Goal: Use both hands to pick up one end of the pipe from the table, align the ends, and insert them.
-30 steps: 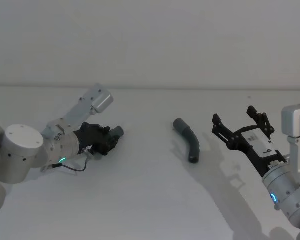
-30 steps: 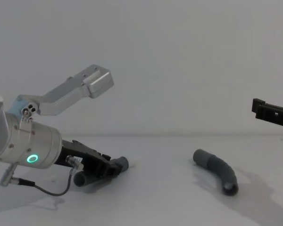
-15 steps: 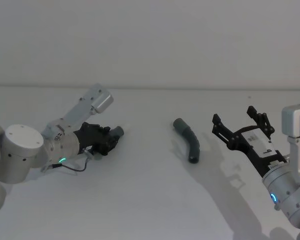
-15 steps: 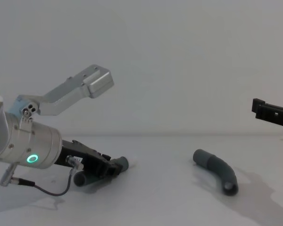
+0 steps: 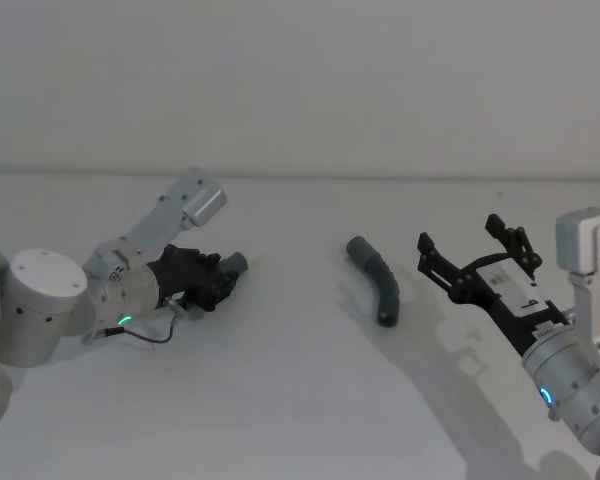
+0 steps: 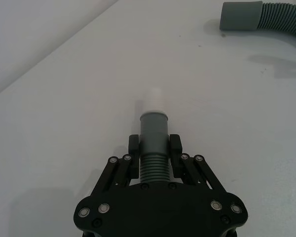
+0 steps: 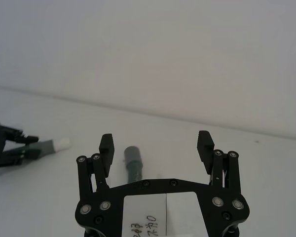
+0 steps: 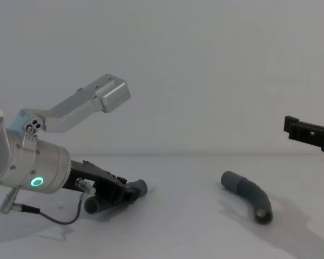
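Note:
Low on the white table point(image 5: 300, 400) at the left, my left gripper point(image 5: 215, 280) point(image 6: 154, 144) is shut on one pipe piece point(image 6: 153, 148) just behind its grey collar. Its white tip point(image 6: 155, 98) sticks out beyond the fingers. In the chest view the same piece point(image 8: 139, 188) lies close to the surface. The other pipe piece point(image 5: 378, 280) point(image 8: 249, 195) lies loose near the table's middle, curved, its smooth grey cuff point(image 6: 240, 17) at the far end. My right gripper point(image 5: 460, 235) point(image 7: 156, 139) hangs open above the table, to the right of that loose piece and apart from it.
A plain pale wall rises behind the table's far edge. A thin black cable point(image 8: 54, 217) loops under the left wrist onto the surface. Bare table point(image 8: 183, 226) stretches between the two pipe pieces and in front of them.
My right gripper has shifted slightly left, toward the loose pipe piece, still open. The left gripper and its held piece have not moved.

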{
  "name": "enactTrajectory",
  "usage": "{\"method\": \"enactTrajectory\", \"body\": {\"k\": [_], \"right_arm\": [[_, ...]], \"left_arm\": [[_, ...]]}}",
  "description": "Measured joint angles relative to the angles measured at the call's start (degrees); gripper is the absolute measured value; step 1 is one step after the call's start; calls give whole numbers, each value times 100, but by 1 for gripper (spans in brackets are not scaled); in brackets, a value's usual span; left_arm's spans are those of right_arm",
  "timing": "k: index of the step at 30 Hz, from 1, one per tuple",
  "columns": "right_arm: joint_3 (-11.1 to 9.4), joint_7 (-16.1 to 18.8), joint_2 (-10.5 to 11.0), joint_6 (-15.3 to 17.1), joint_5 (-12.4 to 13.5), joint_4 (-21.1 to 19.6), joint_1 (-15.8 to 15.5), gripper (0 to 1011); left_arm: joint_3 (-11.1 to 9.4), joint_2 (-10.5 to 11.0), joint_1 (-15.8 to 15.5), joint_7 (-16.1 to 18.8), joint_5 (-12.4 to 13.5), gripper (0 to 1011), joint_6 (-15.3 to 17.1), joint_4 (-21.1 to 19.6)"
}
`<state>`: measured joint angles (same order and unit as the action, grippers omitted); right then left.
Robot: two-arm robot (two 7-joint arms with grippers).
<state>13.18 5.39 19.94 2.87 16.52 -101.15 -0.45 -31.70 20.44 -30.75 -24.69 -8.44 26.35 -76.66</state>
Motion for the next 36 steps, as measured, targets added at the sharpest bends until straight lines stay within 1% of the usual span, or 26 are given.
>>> {"method": "enactTrajectory", "body": {"k": [7,14,15,17,24,32,33,36], "right_arm": [[70,297,126,298,67,40,115,1001],[162,588,228,790,171,112,301,1001],[183,651,243,931,204,142,361,1001],[211,712,249,1092,247,191,454,1001],[287,847,220,1581,374,407,779,1001],[392,844,109,1939,397,695,1118,1001],[392,844,109,1939,397,695,1118,1001],[441,828,53,2046,382,818,1244,1001]], "left_arm": [[0,0,0,0,0,351,0,0],[0,0,0,0,0,351,0,0],[0,0,0,0,0,351,0,0],[0,0,0,0,0,351,0,0],[0,0,0,0,0,351,-1,0],[0,0,-1,-1,0,351,-1,0],[0,0,-1,-1,0,351,-1,0],[0,0,-1,-1,0,351,-1,0]]}}
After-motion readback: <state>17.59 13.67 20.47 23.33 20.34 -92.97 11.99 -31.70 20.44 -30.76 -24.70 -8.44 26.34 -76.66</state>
